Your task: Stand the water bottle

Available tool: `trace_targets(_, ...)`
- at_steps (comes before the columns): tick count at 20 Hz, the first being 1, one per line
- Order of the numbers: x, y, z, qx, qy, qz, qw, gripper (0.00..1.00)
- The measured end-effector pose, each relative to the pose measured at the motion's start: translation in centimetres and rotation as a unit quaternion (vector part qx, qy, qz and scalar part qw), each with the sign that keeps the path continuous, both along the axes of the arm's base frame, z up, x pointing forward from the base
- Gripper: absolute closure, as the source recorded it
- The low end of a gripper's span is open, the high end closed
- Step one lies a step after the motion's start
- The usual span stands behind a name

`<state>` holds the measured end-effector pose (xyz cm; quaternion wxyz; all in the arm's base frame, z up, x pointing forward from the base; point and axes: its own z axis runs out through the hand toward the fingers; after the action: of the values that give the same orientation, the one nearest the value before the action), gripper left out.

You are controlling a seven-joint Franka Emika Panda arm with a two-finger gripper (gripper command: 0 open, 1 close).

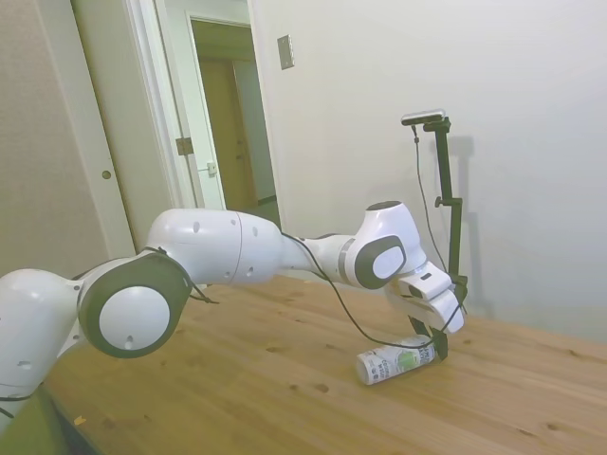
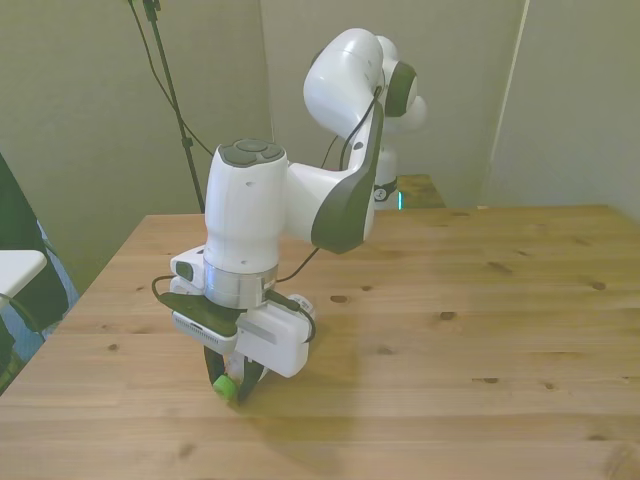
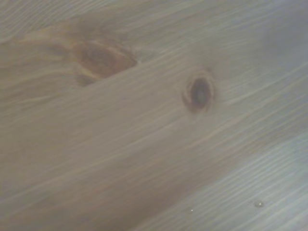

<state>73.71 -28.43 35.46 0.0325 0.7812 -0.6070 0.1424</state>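
Room: plain pale walls, with an open doorway far behind the arm in the side view
Surface: wooden table with knots in the grain; the wrist view shows only blurred boards and two dark knots, no bottle
Water bottle: lying on its side on the table, directly under the gripper, white label facing the side camera, base pointing away from the fingers
Cap: green, at the bottle's gripper end, showing between the fingertips in the front view
Gripper: down at table level, fingers drawn narrow around the bottle's cap end; contact looks made, though how firm the hold is cannot be judged
Step in hand: securing the grasp at the neck, by my reading, before tipping the bottle up
Doing it well: squeeze squarely on the neck so the slim round body cannot roll out; lift the cap end in an arc while the base stays touching the wood as a pivot
Release: only once the base sits flat and the bottle is upright
Risk: a light plastic bottle may slide along the boards or topple
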Motion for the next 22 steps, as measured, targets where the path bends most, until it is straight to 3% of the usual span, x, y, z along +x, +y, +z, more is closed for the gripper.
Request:
trace_targets(8, 0.6, 1.0, 0.9, 0.015, 0.013, -0.036, 0.9991, 1.00)
trace_targets(16, 2.8, 4.6, 8.8, -0.034, -0.110, -0.063, 0.9913, 1.00)
trace_targets(22, 0.9, 10.4, 14.4, -0.097, -0.174, -0.072, 0.9772, 1.00)
